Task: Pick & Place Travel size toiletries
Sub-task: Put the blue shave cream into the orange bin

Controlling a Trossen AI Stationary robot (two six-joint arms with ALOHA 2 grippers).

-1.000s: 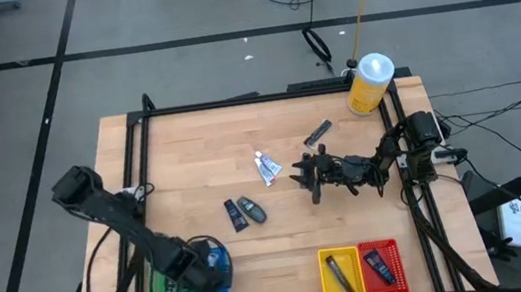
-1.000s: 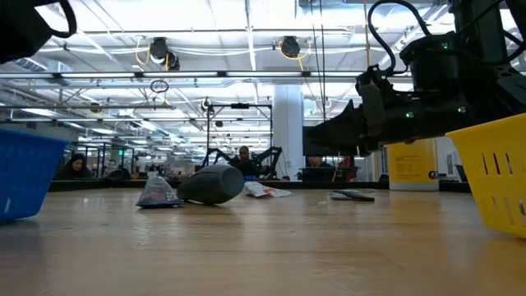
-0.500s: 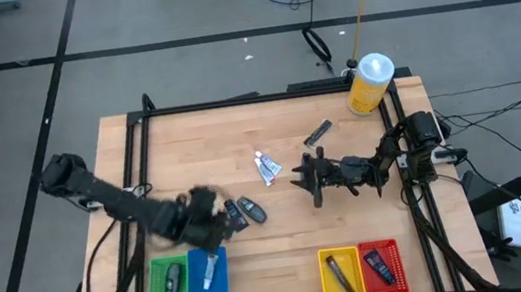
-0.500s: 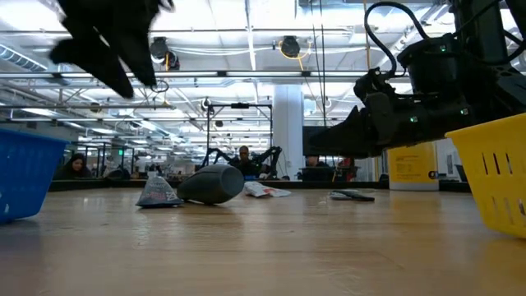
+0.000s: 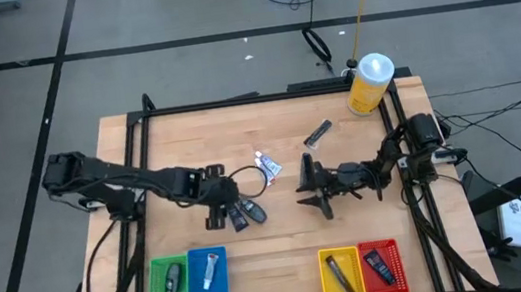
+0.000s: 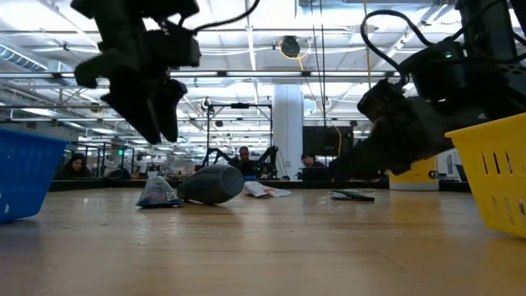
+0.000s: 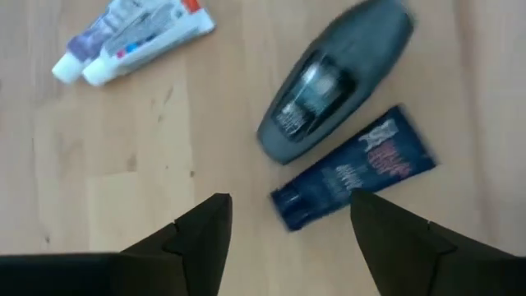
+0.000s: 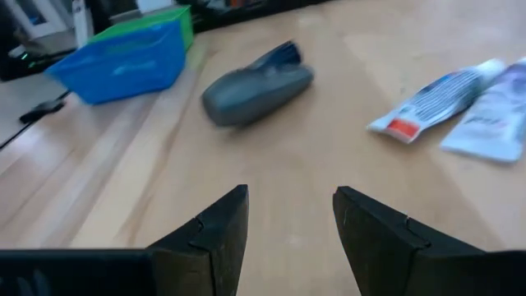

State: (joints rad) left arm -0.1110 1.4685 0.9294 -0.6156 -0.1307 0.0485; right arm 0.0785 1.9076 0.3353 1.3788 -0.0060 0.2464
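**Left gripper spread above the bottle and dark tube at mid-table**

The left gripper [image 5: 217, 212] hangs over the middle of the wooden table [image 5: 179, 137], its fingers [image 7: 201, 234] spread apart with nothing between them. Below it lie a dark grey oval bottle [image 7: 333, 78] and a dark blue tube [image 7: 353, 177], side by side and touching. Two white tubes [image 7: 131, 37] lie together a little nearer the far edge. A slim black stick [image 5: 317, 135] rests alone toward the far right corner, near the big yellow bottle [image 5: 368, 84].

The right gripper [image 5: 308, 188] sits low over the table right of centre, fingers [image 8: 209, 230] parted and empty, facing the grey bottle.

Along the near edge stand four bins: the green bin [image 5: 156, 291] holds a dark bottle, the blue bin [image 5: 225, 286] a white tube, the yellow bin [image 5: 327, 280] a dark stick, and the red bin [image 5: 396, 269] a dark tube.
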